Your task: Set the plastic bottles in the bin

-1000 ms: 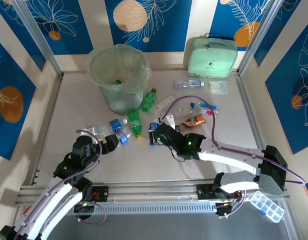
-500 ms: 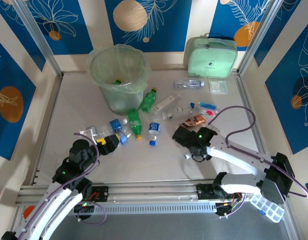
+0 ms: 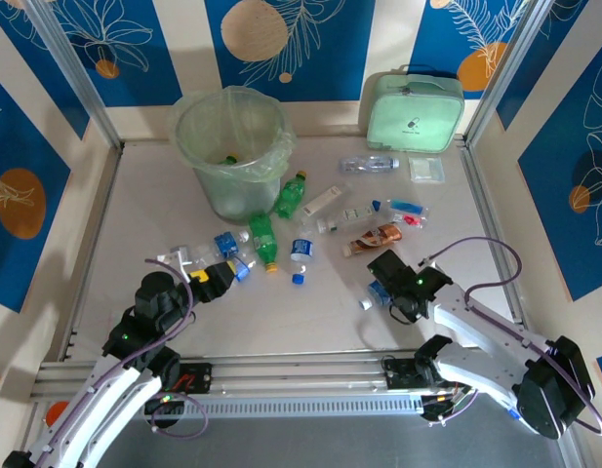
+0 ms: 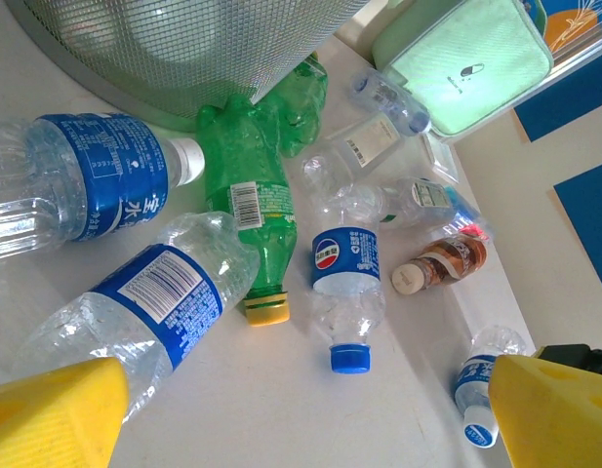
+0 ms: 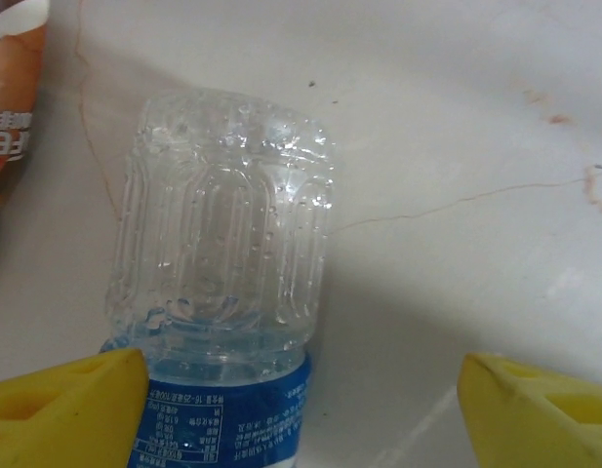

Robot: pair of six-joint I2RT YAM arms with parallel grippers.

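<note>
Right, the pale counter (image 3: 135, 224) is strewn with bottles, and the bin (image 3: 225, 190) stands at its far left, a green bottle (image 3: 228, 159) glimpsed down inside. Behind on the right, the mint-green case (image 3: 415, 109) leans at the back wall. Now the left end effector (image 4: 301, 419) hangs released, fingers wide, beside a clear blue-labelled bottle (image 4: 144, 302) lying near the bin's foot. Over here the right end effector (image 5: 301, 414) is spread too, straddling a small clear bottle (image 5: 222, 273) flat on the counter, snug by one finger, clear of the other
</note>
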